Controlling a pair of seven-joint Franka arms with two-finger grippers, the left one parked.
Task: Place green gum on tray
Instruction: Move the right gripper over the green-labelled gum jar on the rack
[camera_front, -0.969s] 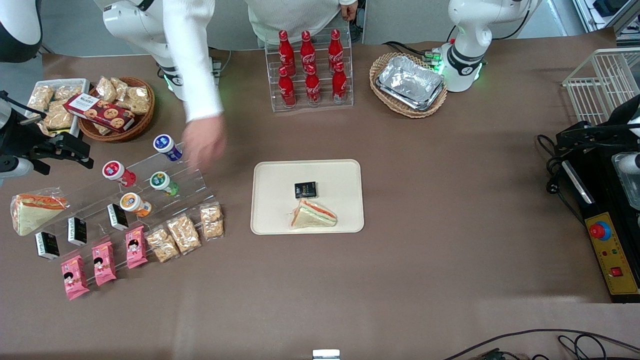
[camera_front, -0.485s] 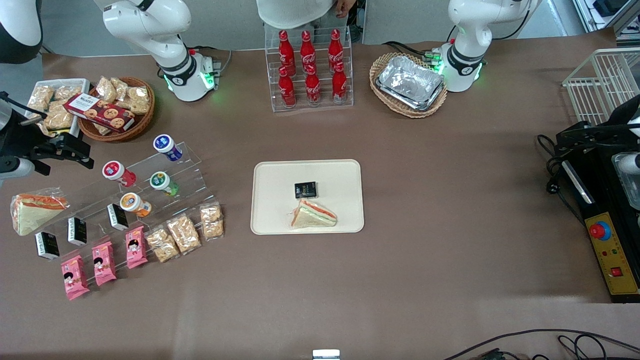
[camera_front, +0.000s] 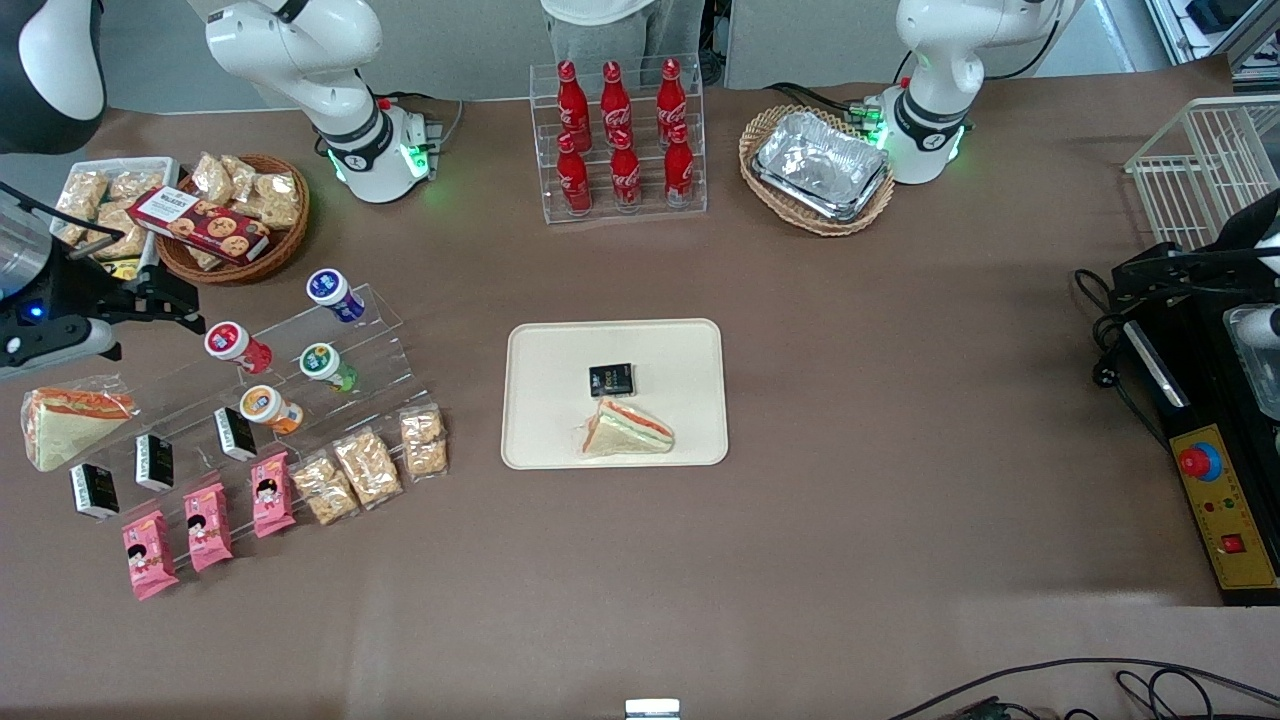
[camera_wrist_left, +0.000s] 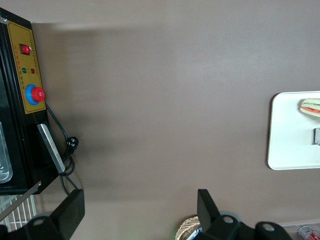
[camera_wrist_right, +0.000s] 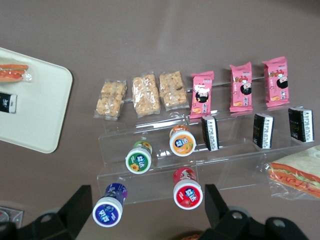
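Brown table (camera_front: 850, 330) | green gum (camera_front: 325, 365) upright on rack | gripper (camera_front: 170, 300) open

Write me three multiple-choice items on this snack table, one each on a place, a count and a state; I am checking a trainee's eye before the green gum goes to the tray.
1. Where is the green gum?
A. on the clear stepped stand
B. on the tray
C. in the wicker basket

2. How many red cola bottles stand in the rack?
A. four
B. six
C. eight

3. What is the hand doing?
A. gripping the green gum
B. resting on the tray
C. open and holding nothing

Answers: 1 A, the bottle sits on the stand among the other gum bottles. 2 B, two rows of three. 3 C, its fingers are spread, beside the stand and apart from the tray.
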